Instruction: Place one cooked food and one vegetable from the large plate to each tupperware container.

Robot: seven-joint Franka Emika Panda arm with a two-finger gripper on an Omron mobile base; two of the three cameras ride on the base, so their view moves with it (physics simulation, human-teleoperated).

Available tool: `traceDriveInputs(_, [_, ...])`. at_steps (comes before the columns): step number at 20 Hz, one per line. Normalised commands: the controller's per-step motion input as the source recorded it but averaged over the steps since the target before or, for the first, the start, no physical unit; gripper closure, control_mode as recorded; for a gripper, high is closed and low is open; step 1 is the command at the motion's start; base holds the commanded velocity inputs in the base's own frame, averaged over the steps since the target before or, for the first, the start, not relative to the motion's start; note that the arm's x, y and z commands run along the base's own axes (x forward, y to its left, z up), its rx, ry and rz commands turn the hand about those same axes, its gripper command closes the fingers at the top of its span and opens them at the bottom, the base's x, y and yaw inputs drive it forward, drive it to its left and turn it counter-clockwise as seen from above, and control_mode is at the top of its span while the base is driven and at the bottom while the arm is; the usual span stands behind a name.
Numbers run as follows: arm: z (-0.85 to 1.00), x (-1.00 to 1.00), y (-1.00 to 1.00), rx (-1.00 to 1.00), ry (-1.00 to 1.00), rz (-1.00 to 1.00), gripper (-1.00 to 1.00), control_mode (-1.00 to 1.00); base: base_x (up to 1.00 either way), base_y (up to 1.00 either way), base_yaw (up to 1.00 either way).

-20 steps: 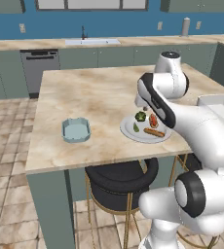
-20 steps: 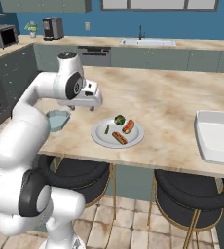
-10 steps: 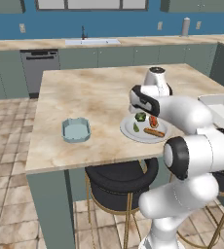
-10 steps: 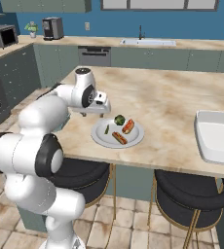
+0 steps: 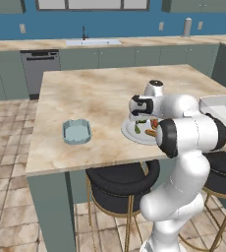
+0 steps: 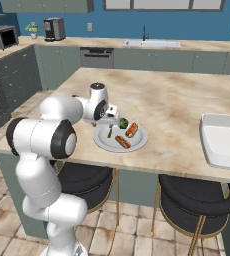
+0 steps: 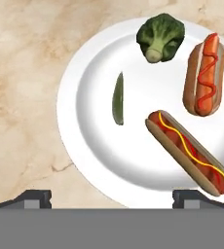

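Note:
The large plate [image 7: 99,146] lies on the marble island, right under my hand. On it are a broccoli floret [image 7: 160,35], a thin green vegetable sliver [image 7: 118,104] and two hot dogs: one with ketchup [image 7: 204,73], one with mustard [image 7: 188,151]. My gripper [image 7: 113,198] hangs open just above the plate's near rim, with nothing between its fingers. From the base views the gripper [image 6: 112,118] hovers at the left edge of the plate [image 6: 103,140]. The small teal tupperware [image 5: 76,132] sits empty to the left. The white tupperware [image 6: 222,140] stands at the right.
Two dark round stools [image 6: 194,192] stand under the island's front edge. My own bent arm [image 5: 191,133] hides the right part of the plate [image 5: 129,132] in the left base view. Bare marble [image 5: 95,93] stretches behind the plate.
The arm has folded forward and down, bringing the hand from above the island to low over the plate. The jaws have stayed open.

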Motion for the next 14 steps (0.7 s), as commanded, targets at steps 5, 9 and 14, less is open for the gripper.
traceDriveInputs(5, [-0.49, 0.36, 0.00, -0.01, 0.00, 0.00, -1.00, -1.00, 0.00, 0.00, 0.00])
traceDriveInputs(9, [-0.23, 0.44, 0.00, -0.04, -0.05, 0.00, -1.00, -1.00, 0.00, 0.00, 0.00])
traceDriveInputs(14, [-0.31, 0.48, 0.00, -0.02, 0.00, 0.00, -1.00, -1.00, 0.00, 0.00, 0.00])
